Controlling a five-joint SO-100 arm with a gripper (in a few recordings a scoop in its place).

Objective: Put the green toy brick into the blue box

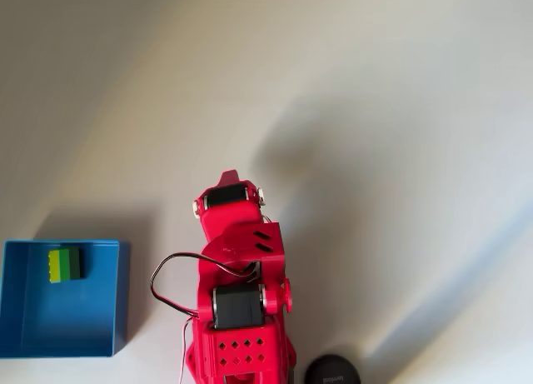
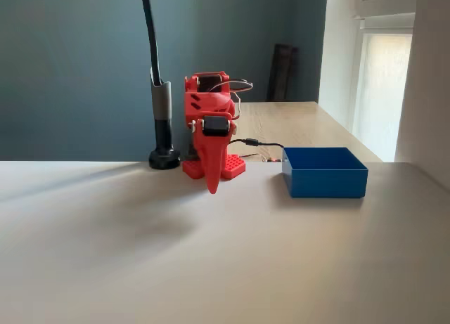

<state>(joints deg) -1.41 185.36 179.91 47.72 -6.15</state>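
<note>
Looking down from overhead, I find the green toy brick (image 1: 65,264) lying inside the blue box (image 1: 100,334), close to the box's upper wall and about midway between its left and right sides, lime face beside the darker green one. By my reading, the job is done: the brick sits within the walls, not on the rim and not on the counter (image 1: 400,109). In the fixed view the box's (image 2: 325,181) near wall hides the inside, so the brick cannot be checked there.

My arm is folded over its own base, well apart from the box, which I judge to be a rest pose that leaves the box clear. My pincer (image 2: 212,185) hangs tip down in front of the base, with its point just above the counter. The two fingers read as one narrow red wedge with no gap and nothing between them, so I take it as clenched and empty.

A black lamp stand (image 2: 163,131) rises just beside my base; its round foot (image 1: 332,371) shows at the bottom edge of the overhead view, away from the box.
</note>
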